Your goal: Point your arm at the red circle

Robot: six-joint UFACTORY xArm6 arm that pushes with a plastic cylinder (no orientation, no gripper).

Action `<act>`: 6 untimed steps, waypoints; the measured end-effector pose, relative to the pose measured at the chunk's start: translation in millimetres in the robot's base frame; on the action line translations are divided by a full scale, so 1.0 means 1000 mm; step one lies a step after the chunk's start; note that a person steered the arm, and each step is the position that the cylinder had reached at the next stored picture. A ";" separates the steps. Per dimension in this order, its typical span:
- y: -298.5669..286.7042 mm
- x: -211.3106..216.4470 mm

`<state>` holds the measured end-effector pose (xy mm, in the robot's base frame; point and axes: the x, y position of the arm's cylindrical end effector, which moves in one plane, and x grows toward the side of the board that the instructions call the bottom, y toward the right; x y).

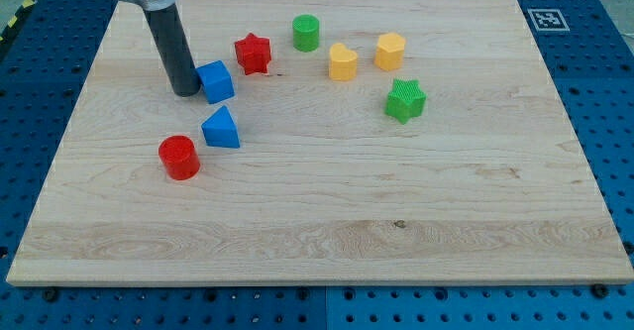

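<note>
My tip (185, 92), a bare rod with no jaws to open or close, rested touching the left side of the blue cube (215, 80). The red circle (179, 158) lay below that cube, just left of the blue triangle (221, 129).

Arm status: rod down, my tip (185, 93) on the table (327, 221).

The dark rod enters from the view's top-left corner beneath a wider black collar and runs nearly upright, leaning slightly so its lower end sits toward 5 o'clock of the collar. My tip rests in the upper-left part, at about 10 o'clock from centre.
</note>
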<state>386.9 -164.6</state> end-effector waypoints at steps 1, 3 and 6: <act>0.008 0.000; -0.039 0.047; -0.036 0.104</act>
